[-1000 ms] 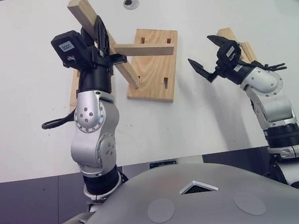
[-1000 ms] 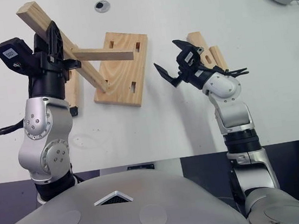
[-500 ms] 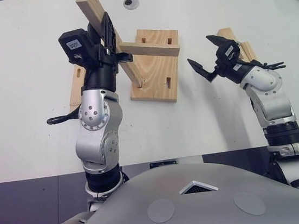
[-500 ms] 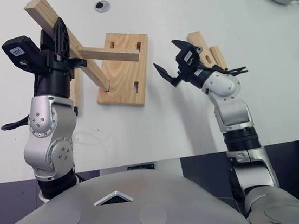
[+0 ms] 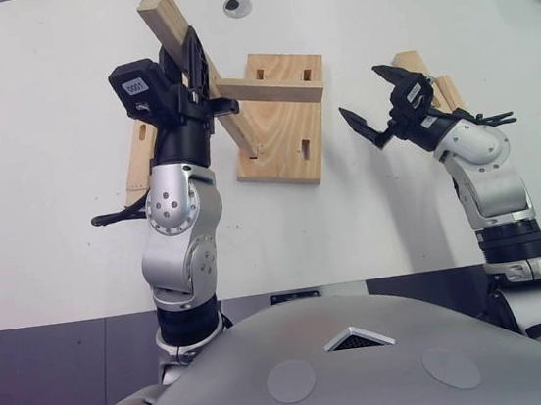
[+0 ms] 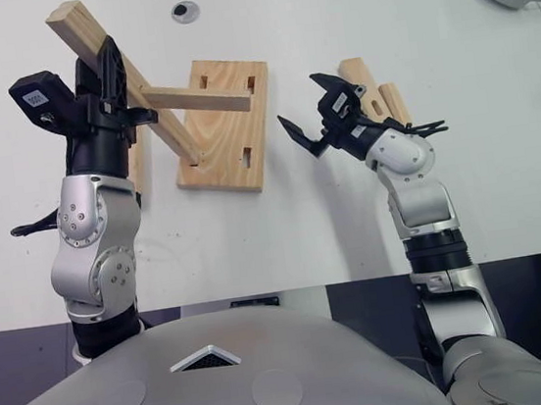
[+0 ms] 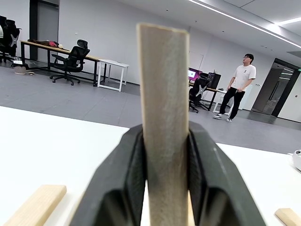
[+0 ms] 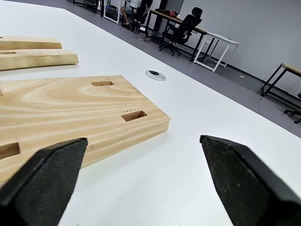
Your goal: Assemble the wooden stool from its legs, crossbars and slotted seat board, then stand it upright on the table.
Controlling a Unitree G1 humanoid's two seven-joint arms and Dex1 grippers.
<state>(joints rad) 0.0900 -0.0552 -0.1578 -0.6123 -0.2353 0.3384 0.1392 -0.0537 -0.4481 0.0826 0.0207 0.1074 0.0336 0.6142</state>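
Left gripper (image 5: pixel 192 64) clamped on tilted leg (image 5: pixel 159 14), crossbar (image 5: pixel 277 91) jutting over seat board (image 5: pixel 289 156), flat on surface (image 5: pixel 37 73). Right gripper (image 5: pixel 359 90) apart beside board. Wood looks stiff, light, smooth; may pivot, so grip near the joint.

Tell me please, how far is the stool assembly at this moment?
Done: one crossbar looks joined to a leg. In hand: the left claw grips that leg, tilted, its lower end on the flat seat board. The right claw hangs open, empty. Left: two wooden pieces by the right claw and a slotted piece by the left arm lie loose; no stool stands yet.
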